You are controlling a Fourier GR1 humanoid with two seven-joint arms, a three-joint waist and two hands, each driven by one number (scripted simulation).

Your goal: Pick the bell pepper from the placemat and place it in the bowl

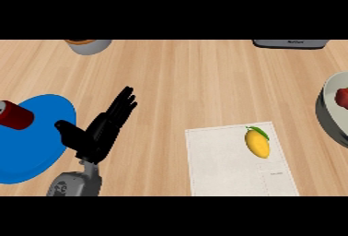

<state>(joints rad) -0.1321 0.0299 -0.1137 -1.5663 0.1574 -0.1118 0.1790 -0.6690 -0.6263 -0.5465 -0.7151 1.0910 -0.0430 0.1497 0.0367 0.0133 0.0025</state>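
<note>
The left hand (95, 133) is open, fingers (122, 105) straight and slightly spread. Right of the fingertips lies a mat (224, 166) bearing a yellow fruit (258, 143). Farther right, a bowl (326, 117) holds a red item (342, 97).

You are seeing a matte black left hand (97, 133) with slender, segmented fingers (124, 102) and a shorter, thicker thumb (66, 127). It is joining a pale grey, boxy forearm (75, 183) through a narrow grey wrist link. The casing is showing a darker ring-shaped detail.

Placemat (224, 161) lies between plate (34, 152), left, and bowl (326, 117), right.
</note>
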